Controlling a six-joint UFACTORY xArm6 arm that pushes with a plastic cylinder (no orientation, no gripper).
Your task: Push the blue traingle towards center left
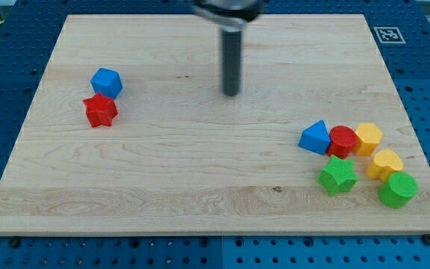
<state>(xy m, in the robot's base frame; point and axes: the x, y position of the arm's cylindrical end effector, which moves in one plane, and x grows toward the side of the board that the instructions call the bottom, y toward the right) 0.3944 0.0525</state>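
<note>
The blue triangle (315,137) lies at the view's right, touching a red cylinder (342,140) on its right side. My tip (231,93) is at the board's upper middle, well to the upper left of the blue triangle and apart from every block. The rod hangs down from the view's top.
A yellow hexagon (369,138), a yellow heart (386,163), a green star (338,176) and a green cylinder (398,190) cluster by the triangle. A blue cube (106,82) and a red star (100,110) sit at the left. The wooden board (163,187) lies on a blue pegboard.
</note>
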